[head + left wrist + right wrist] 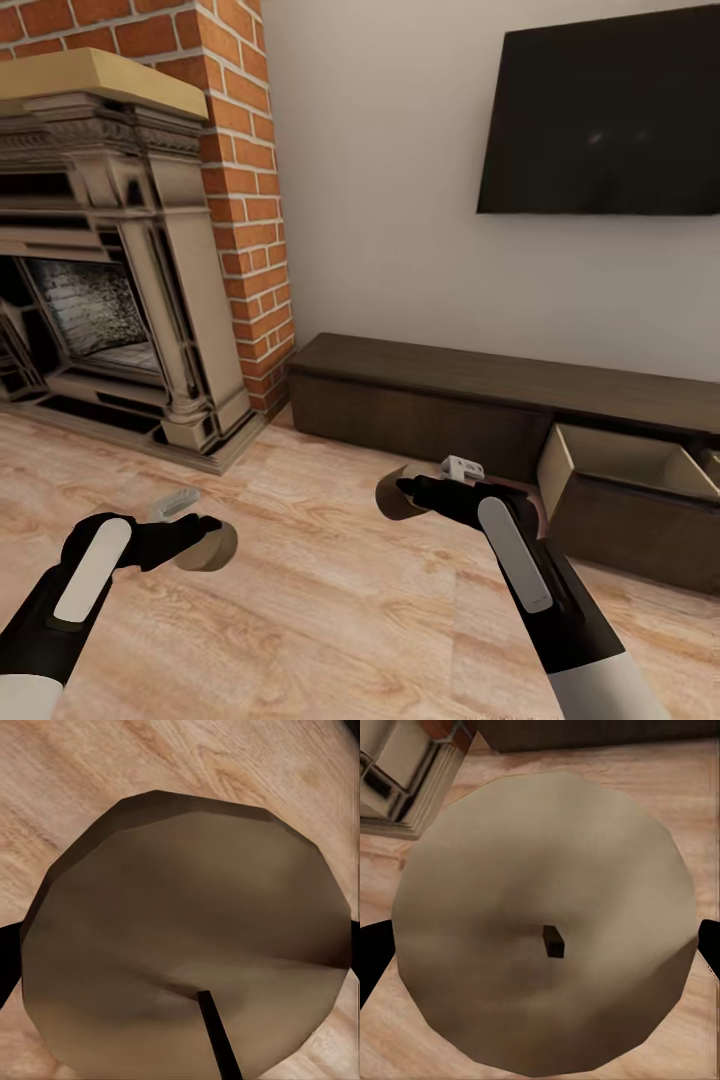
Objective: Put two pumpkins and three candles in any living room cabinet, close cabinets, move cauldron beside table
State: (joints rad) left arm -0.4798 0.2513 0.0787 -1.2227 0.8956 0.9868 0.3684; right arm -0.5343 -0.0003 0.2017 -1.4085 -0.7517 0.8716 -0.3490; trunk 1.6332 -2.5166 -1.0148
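I have one candle (207, 546) clamped in my left gripper (200, 540) and another candle (398, 495) clamped in my right gripper (405, 492), the two held well apart above the floor (300, 620). Ahead of the right claw the cabinet (450, 400) runs along the wall, its open drawer (625, 460) just to that claw's right and the television (605, 115) on the wall above it. The fireplace (110, 300) stands ahead of the left claw, to the left of the cabinet's near end.
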